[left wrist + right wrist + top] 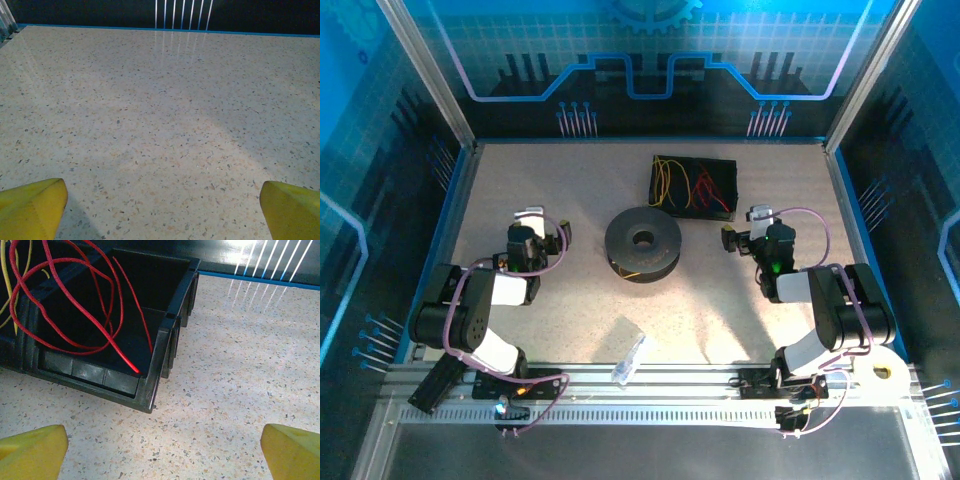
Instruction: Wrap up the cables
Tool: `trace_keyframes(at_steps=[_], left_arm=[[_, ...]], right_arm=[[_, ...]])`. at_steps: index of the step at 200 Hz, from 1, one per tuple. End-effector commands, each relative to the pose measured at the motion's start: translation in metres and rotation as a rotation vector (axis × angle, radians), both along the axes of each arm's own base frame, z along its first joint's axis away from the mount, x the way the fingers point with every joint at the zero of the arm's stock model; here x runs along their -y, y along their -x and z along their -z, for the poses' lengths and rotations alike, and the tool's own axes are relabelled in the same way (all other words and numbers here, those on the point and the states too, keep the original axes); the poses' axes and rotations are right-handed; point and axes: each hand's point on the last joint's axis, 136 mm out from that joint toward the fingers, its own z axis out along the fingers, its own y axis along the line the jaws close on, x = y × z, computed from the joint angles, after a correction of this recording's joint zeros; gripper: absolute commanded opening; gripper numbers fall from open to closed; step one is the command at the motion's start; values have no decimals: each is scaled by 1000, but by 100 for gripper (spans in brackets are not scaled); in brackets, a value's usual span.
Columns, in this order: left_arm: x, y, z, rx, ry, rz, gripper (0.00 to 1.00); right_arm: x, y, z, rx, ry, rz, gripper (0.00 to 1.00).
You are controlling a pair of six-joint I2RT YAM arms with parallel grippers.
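Note:
Thin red and yellow cables (695, 188) lie curled in a black bin (662, 202) at the back of the table. In the right wrist view the red cables (75, 300) loop inside the bin (160, 355), with yellow ones (6, 285) at the far left. A black round spool (643, 243) sits on the table in front of the bin, a short yellow strand at its base. My left gripper (532, 222) stands open over bare table, left of the spool. My right gripper (748, 222) stands open just right of the bin's near corner, holding nothing.
A small clear plastic bag (629, 360) lies near the front edge. A white tape roll (880, 372) rests by the right arm's base. Blue-lit walls enclose the speckled table (560, 300) on three sides. Purple cables run along both arms.

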Motion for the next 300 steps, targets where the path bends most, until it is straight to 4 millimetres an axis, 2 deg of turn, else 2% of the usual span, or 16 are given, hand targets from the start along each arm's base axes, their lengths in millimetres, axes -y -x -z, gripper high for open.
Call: trace_keyframes(at_steps=[1, 54, 71, 98, 112, 135, 172, 179, 204, 221, 242, 264, 281, 300], left_arm=[[1, -4, -5, 14, 9, 18, 99], [1, -5, -5, 12, 16, 26, 99], [8, -1, -14, 25, 3, 62, 99], [7, 16, -52, 84, -24, 30, 100], [5, 26, -79, 121, -26, 15, 99], [8, 41, -124, 206, -19, 27, 99], [11, 78, -188, 312, 220, 11, 99], [12, 85, -195, 308, 269, 11, 99], [17, 113, -221, 260, 389, 23, 99], [31, 134, -230, 187, 395, 99, 99], [38, 148, -234, 177, 416, 145, 99], [27, 149, -226, 175, 514, 53, 99], [13, 148, -211, 144, 635, -81, 99], [24, 142, -209, 102, 670, -39, 99]], right_arm=[[4, -6, -10, 28, -12, 3, 100], [0, -3, -11, 39, -4, -12, 100], [-1, 4, -22, 93, 34, 8, 100], [-9, 18, -53, 144, 87, 9, 100], [-15, 27, -72, 204, 108, 15, 100], [-26, 41, -108, 256, 48, 3, 100], [-36, 66, -169, 223, -132, -12, 100], [-36, 73, -182, 225, -169, -15, 100], [-33, 99, -206, 137, -261, -1, 100], [-33, 115, -216, 82, -282, -16, 100], [-26, 125, -221, 46, -319, 19, 100], [-11, 128, -215, 21, -405, 107, 100], [-12, 130, -211, 5, -471, 93, 100], [-19, 131, -203, -43, -523, 35, 100]])
